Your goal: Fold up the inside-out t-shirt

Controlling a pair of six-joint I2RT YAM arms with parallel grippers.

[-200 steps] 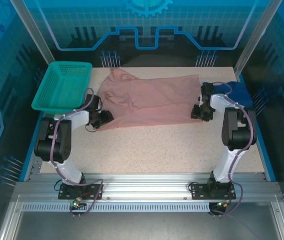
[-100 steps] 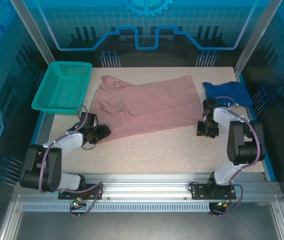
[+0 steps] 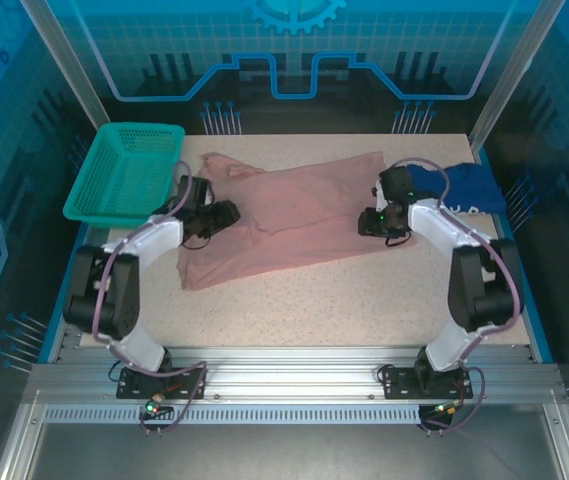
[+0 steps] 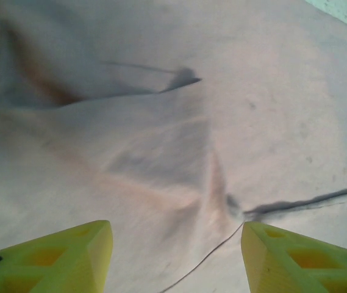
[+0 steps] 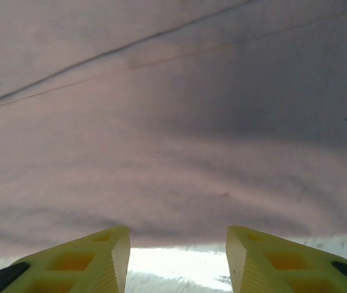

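— Where's the shirt?
— The dusty pink, soft cloth t-shirt (image 3: 294,215) lies spread and rumpled across the far half of the speckled beige desk (image 3: 344,300), from about 10 o'clock round to 1 o'clock of its centre.
— And your left gripper?
— My left gripper (image 3: 222,213) sits over the shirt's 9 o'clock end. Its yellow fingers (image 4: 69,256) are apart, with creased cloth beneath and nothing pinched.
— The right?
— My right gripper (image 3: 369,222) is at the shirt's 3 o'clock edge, also parted, with the hem just ahead. A teal mesh plastic basket (image 3: 124,175) stands at 10 o'clock and a dark blue crumpled cloth (image 3: 464,185) at 2 o'clock.
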